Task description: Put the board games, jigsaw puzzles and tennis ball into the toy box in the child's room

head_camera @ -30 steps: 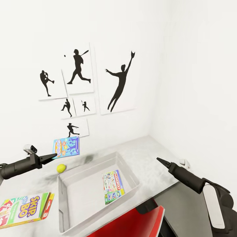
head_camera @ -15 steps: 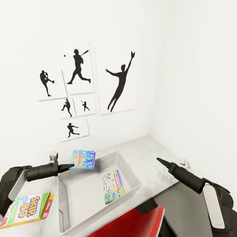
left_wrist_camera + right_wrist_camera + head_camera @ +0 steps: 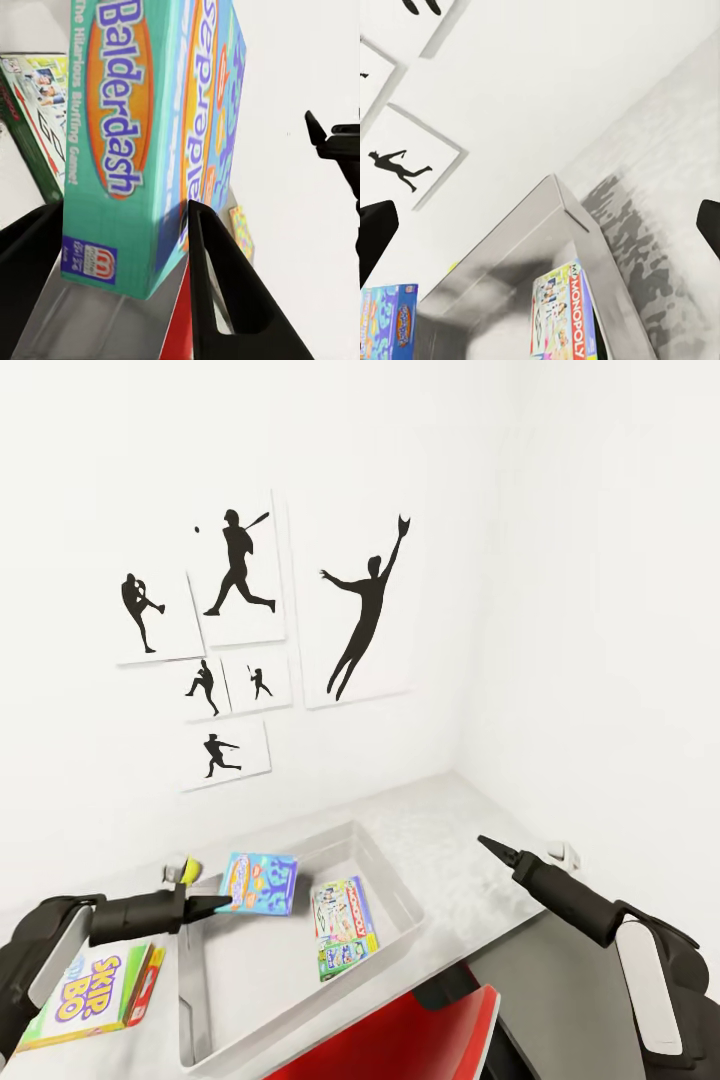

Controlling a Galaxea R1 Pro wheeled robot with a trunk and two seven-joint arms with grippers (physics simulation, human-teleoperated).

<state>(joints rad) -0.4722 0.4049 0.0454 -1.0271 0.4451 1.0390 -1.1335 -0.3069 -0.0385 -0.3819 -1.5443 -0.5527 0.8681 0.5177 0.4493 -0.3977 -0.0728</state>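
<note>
While my left gripper (image 3: 222, 904) pinches the blue Balderdash game box (image 3: 259, 882) by one edge, the box hangs in the air over the left part of the toy box (image 3: 400, 890), tilted, its printed face toward the head camera. Through the left wrist camera I see both fingers (image 3: 217, 285) pressed against opposite faces of the Balderdash game box (image 3: 142, 142), with the title running lengthwise along its turquoise side.

Inside the bin, a Monopoly box (image 3: 343, 927) lies flat on the floor toward the right wall; the right wrist camera shows its Monopoly lettering (image 3: 561, 315) and the bin's far corner (image 3: 556, 191).

On the table (image 3: 450, 830), left of the bin, I see the Skip-Bo box (image 3: 95, 992) lying flat, partly covered by my left forearm. A bit of the tennis ball (image 3: 190, 871) peeks out behind the left wrist, just beyond the bin's left rim.

My right gripper (image 3: 483, 845) hovers above the table's right end, well apart from the bin; its fingers (image 3: 375, 236) sit at the two edges of the right wrist picture, spread wide with nothing between them.

Baseball silhouette prints (image 3: 365, 600) hang on the wall, and a red chair back (image 3: 400, 1040) sits below the bin.
</note>
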